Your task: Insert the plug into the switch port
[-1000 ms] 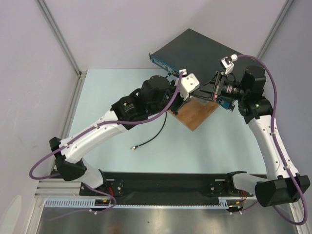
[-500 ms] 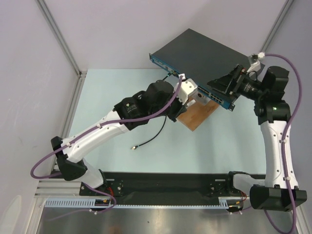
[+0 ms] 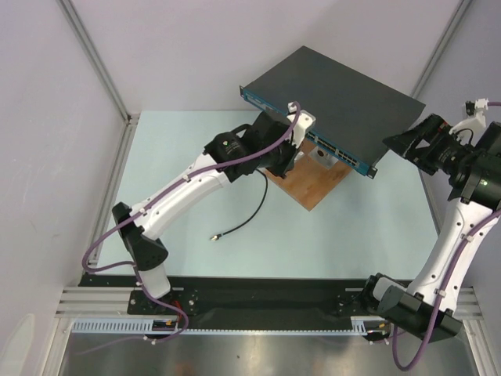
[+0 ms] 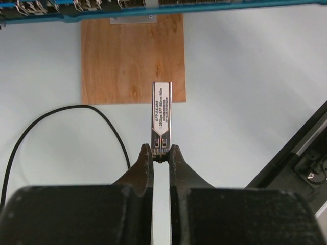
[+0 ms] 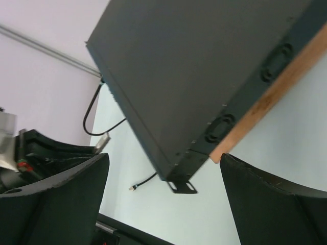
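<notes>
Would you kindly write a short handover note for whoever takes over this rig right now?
Switch: rests partly on the wooden board, with its blue port face towards the arms.
Left gripper: shut on the plug, which points at the port face with a clear gap between them.
Right gripper: open and empty, off the right end of the switch.
Done: plug picked up and aimed.
Left: line it up with a port and push it in.
</notes>
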Robot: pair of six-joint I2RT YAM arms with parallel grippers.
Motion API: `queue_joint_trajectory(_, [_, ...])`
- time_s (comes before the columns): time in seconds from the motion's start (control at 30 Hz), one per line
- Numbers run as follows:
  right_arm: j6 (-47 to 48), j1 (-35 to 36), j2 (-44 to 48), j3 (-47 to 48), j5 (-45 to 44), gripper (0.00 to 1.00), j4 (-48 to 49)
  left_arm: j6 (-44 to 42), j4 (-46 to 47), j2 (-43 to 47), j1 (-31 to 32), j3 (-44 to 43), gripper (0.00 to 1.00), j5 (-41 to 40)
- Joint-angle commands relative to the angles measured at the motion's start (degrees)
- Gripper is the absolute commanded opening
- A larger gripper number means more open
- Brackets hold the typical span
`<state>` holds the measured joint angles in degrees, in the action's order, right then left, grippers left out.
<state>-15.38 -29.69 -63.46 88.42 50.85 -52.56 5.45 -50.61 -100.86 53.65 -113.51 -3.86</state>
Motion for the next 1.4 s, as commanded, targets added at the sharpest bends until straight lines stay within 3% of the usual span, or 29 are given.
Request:
queue_joint_trajectory(0.0, [4.9,-2.4,-0.8,-0.3,2.0,0.96,-5.5,3.3,-4.7,-2.3,0.2,-7.7,0.0,1.3])
queue_joint_trajectory(0.17, [0.2,-2.4,-0.4,-6.5,3.5,0.96,1.1,4.5,-7.0,-5.9,0.2,-16.2,0.0,1.0])
queue_joint_trajectory(0.5, [-11.2,-2.0,0.6,-18.5,8.2,0.96,17.9,6.0,-6.8,-9.2,0.0,-20.7,0.0,-0.2])
queue_joint_trajectory(0.83, [-17.2,2.6,0.5,-22.9,7.5,0.9,29.2,8.6,-6.2,-10.9,-1.4,-21.2,0.0,-0.7])
queue_joint_trajectory(1.03, [-17.9,5.6,0.4,-23.2,5.8,0.78,30.8,7.9,-5.6,-12.4,-2.1,-22.5,0.0,-0.6])
queue_joint_trajectory(1.37, [-17.9,7.5,0.9,-23.7,5.0,0.34,30.7,7.6,-4.4,-14.0,-2.9,-23.2,0.0,-1.9])
